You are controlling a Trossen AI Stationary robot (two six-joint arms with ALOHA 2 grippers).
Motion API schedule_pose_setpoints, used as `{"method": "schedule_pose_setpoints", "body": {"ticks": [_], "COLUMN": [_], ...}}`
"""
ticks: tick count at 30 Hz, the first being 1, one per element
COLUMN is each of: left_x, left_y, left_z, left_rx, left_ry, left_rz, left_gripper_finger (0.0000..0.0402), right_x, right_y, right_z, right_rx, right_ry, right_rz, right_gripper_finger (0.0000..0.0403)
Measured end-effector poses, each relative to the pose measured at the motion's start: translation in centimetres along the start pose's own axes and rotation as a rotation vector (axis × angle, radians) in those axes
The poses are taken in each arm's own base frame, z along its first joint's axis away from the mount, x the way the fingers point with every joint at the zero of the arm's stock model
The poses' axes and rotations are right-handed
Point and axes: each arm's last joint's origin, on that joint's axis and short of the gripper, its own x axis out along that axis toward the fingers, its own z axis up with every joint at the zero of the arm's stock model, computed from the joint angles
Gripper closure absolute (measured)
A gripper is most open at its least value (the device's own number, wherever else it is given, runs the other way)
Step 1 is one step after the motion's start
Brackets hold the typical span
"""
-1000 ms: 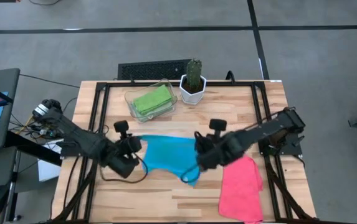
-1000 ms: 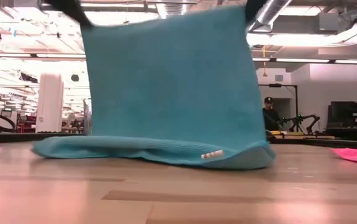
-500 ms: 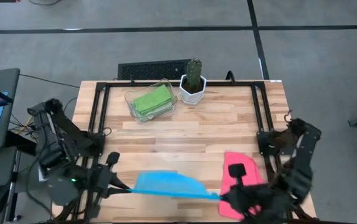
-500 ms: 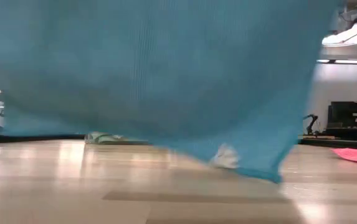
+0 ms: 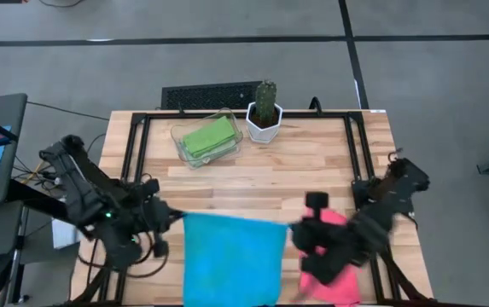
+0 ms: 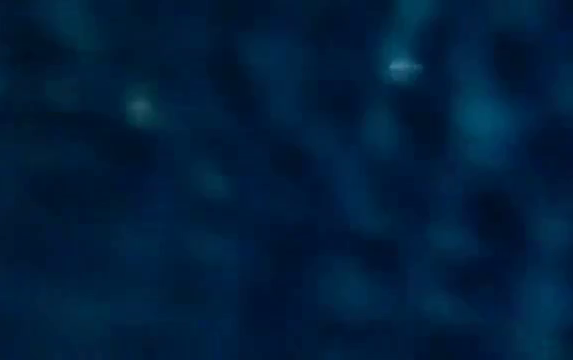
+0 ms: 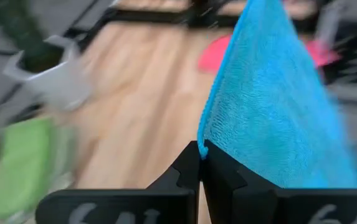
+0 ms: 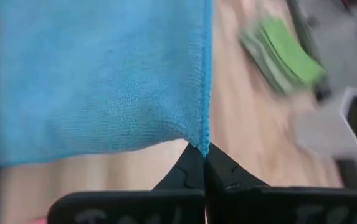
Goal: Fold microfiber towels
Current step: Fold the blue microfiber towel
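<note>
left hand (image 7: 200, 163): pinching blue towel (image 5: 231, 256) corner | right hand (image 8: 202, 163): pinching the other corner | towel stretched between

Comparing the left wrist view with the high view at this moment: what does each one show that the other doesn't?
Only the left wrist view shows the left gripper up close, its jaws shut on a corner of the blue towel. Only the high view shows the right gripper at the opposite corner and the towel spread flat between both arms. Both show the clear tray holding the folded green towels, the pink towel, the potted cactus and the wooden table.
</note>
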Motion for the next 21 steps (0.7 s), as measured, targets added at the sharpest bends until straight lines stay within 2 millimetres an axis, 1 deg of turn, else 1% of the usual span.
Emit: {"method": "schedule_pose_setpoints", "body": {"ticks": [3,7,10,12,14,16,19,21], "left_x": [2.1,5.1,7.3,8.5,9.5,10.1,10.6,11.0], "left_y": [0.9,1.9,2.8,3.5,4.2,4.9,5.1,4.8], "left_z": [-1.8,-4.4,-6.5,-7.8,-8.7,-9.2,-9.4,-9.6], "left_rx": [0.056,0.134,0.177,0.206,0.239,0.253,0.253,0.257], "left_ry": [0.070,0.142,0.186,0.206,0.224,0.242,0.242,0.255], "left_rz": [0.123,0.255,0.353,0.411,0.459,0.490,0.489,0.446], "left_gripper_finger": [0.0401,0.0401,0.0401,0.0401,0.0401,0.0401,0.0401,0.0401], "right_x": [3.9,8.7,11.7,13.3,14.6,15.5,15.9,15.7], "right_y": [-1.5,-3.5,-4.9,-5.7,-6.3,-6.8,-6.7,-6.1], "right_z": [0.0,-0.5,-0.9,-1.3,-1.8,-2.1,-2.2,-2.1], "right_rx": [-0.013,-0.031,-0.039,-0.042,-0.038,-0.025,-0.015,-0.017], "right_ry": [0.105,0.223,0.274,0.299,0.327,0.345,0.349,0.327], "right_rz": [-0.090,-0.159,-0.195,-0.209,-0.219,-0.215,-0.192,-0.169], "right_gripper_finger": [0.0395,0.0394,0.0395,0.0395,0.0395,0.0394,0.0395,0.0395]}}
